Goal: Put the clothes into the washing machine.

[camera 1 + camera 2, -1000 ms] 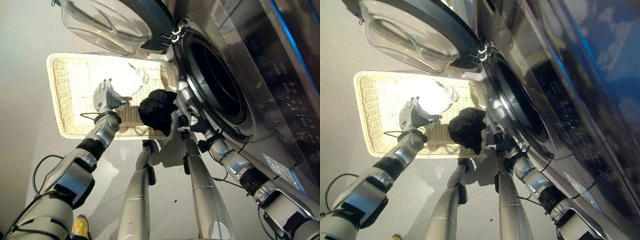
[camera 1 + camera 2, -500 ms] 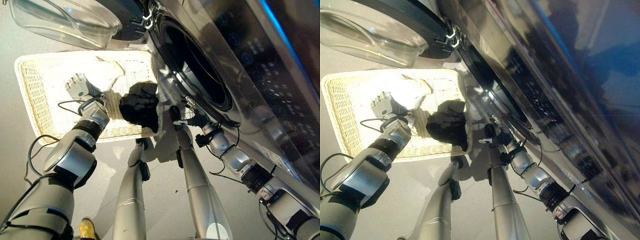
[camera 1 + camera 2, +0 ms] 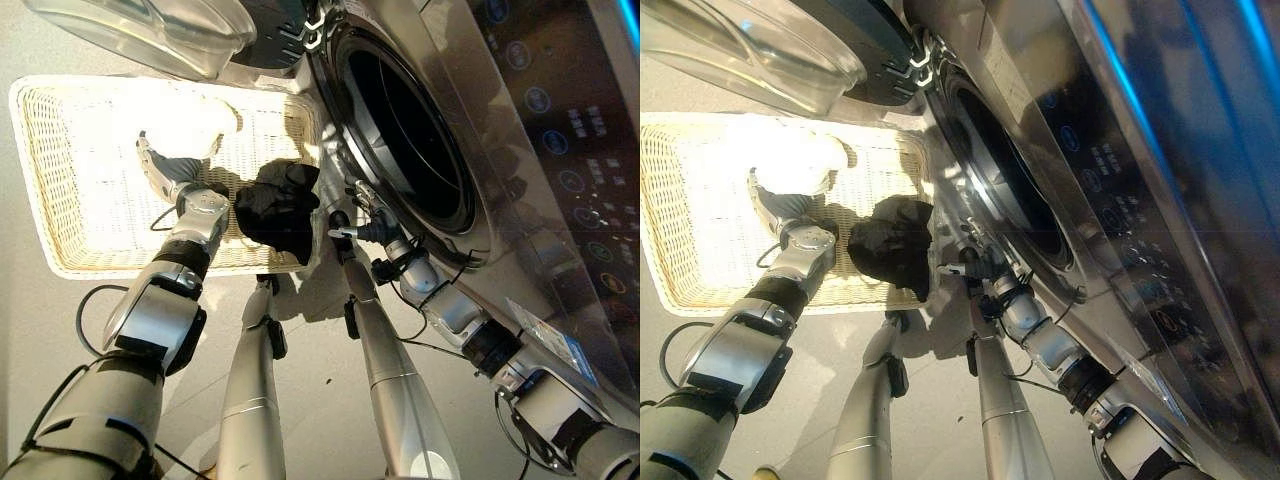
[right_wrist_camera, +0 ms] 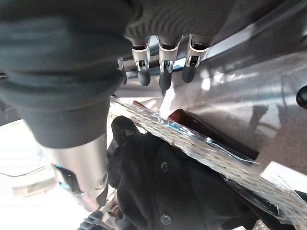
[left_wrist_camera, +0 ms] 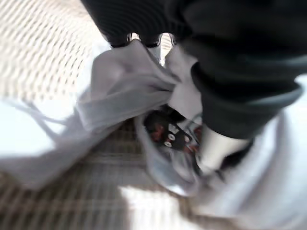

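Note:
A white cloth (image 3: 190,125) lies in the wicker basket (image 3: 60,190) on the floor. My left hand (image 3: 168,180) is down on it, and in the left wrist view the cloth (image 5: 120,81) is bunched between the fingers and thumb. A black garment (image 3: 275,205) with buttons lies inside the basket's right end, beside the washing machine. My right hand (image 3: 362,222) hovers just right of it, at the lower rim of the drum opening (image 3: 410,130). Its fingers (image 4: 163,67) are straight and hold nothing.
The washer's glass door (image 3: 150,30) stands swung open above the basket's far side. The machine's silver front and control panel (image 3: 560,150) fill the right. Grey floor (image 3: 40,330) lies in front of the basket.
The camera has shifted. My left hand has turned and dropped onto the white cloth, closing on it. My right hand stays by the drum rim next to the black garment.

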`<state>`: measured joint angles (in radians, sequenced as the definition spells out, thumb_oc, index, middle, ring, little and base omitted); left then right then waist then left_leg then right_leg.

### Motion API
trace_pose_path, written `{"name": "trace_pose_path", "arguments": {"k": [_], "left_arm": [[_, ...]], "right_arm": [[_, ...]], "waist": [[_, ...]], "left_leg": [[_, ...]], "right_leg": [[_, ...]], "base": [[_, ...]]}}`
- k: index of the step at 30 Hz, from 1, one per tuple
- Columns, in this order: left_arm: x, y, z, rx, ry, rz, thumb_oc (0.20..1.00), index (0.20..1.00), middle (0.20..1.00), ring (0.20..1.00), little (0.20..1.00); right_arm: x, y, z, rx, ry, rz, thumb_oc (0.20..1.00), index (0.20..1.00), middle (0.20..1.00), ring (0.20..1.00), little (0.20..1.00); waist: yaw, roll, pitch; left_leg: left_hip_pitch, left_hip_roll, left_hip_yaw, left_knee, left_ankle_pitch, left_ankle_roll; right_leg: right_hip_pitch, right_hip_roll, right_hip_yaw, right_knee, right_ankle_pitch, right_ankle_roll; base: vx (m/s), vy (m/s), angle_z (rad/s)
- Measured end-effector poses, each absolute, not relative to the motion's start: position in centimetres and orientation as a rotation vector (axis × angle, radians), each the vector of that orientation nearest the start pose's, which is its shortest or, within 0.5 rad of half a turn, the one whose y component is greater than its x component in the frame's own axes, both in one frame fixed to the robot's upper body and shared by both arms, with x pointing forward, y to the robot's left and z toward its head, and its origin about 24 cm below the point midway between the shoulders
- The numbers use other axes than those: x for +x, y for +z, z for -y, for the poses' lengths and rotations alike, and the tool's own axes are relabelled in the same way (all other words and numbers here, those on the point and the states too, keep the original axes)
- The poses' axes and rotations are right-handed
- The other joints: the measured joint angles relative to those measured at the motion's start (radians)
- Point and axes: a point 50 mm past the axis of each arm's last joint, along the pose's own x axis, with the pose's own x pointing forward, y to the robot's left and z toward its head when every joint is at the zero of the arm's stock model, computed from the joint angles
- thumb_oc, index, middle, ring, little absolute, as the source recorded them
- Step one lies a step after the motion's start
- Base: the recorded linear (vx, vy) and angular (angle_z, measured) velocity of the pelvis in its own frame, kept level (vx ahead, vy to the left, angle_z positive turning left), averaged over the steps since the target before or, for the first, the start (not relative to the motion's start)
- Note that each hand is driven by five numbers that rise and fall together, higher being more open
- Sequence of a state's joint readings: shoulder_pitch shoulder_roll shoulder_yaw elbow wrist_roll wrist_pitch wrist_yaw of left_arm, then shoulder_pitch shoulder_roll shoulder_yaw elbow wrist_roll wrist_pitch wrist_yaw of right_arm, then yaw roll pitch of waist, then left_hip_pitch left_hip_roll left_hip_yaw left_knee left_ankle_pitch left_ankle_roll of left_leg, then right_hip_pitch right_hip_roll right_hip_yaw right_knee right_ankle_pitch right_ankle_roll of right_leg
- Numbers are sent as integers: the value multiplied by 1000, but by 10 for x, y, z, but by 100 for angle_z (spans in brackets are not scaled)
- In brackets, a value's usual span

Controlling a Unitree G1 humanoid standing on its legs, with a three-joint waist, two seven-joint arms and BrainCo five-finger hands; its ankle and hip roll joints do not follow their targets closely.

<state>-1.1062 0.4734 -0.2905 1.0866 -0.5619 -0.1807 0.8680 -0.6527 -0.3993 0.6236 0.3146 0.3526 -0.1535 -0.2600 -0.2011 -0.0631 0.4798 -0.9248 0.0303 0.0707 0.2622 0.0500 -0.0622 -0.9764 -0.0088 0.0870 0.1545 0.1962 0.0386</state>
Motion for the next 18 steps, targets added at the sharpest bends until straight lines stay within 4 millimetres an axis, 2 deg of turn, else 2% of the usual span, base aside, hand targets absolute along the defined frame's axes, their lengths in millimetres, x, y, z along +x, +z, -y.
{"name": "trace_pose_path", "arguments": {"k": [2,8,13,18], "left_arm": [[394,204,-244,-167,881,280,200,200,200,200,200],[388,211,-221,-321,784,425,200,200,200,200,200],[385,210,-213,-361,792,449,200,200,200,200,200],[376,192,-200,-343,782,455,200,200,200,200,200]], "right_arm": [[335,127,83,-227,329,294,1000,1000,1000,1000,1000],[333,127,77,-174,327,294,1000,1000,1000,1000,1000],[332,129,76,-155,326,302,1000,1000,1000,1000,1000],[329,128,75,-130,325,320,1000,1000,1000,1000,1000]], "waist": [[1,-16,-9],[28,-61,-6],[27,-67,-4],[44,-70,0]], "left_leg": [[-11,0,-9,3,0,0],[-15,-5,-21,2,2,3],[-8,-9,-31,4,4,6],[20,-10,-49,-5,12,-1]], "right_leg": [[-5,2,-1,-3,1,-1],[-3,1,2,-4,7,-9],[10,-1,3,-3,6,-8],[32,-1,-5,5,-1,-10]], "base": [[8,-74,5],[-8,-22,4],[-28,-11,3],[-32,-41,1]]}}
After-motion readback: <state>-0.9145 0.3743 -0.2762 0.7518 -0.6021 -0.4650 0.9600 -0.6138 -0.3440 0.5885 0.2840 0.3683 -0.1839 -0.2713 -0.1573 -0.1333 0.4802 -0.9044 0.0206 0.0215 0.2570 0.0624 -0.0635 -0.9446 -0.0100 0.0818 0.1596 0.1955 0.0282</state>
